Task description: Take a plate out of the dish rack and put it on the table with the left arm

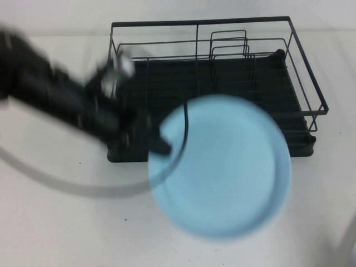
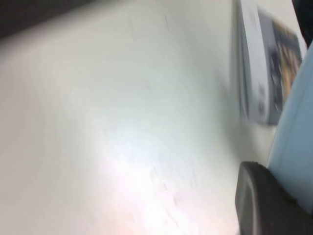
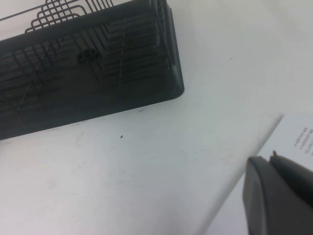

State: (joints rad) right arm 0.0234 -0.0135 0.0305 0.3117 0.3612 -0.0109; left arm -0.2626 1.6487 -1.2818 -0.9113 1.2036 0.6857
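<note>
Plate out of rack, airborne.
My left gripper pinches the plate rim, clear of the dish rack, over the table near edge; right gripper parked by the right edge, shut on nothing.

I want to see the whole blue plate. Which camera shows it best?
The high view: the whole round plate shows, held at its edge by the left gripper over the table. The left wrist view catches only an edge; the right wrist view shows none.

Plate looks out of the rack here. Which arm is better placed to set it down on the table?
Left. The left gripper is shut on the plate at its rim, holding it in front of the dish rack above the table. The right gripper is off by the table's edge, holding nothing.
</note>
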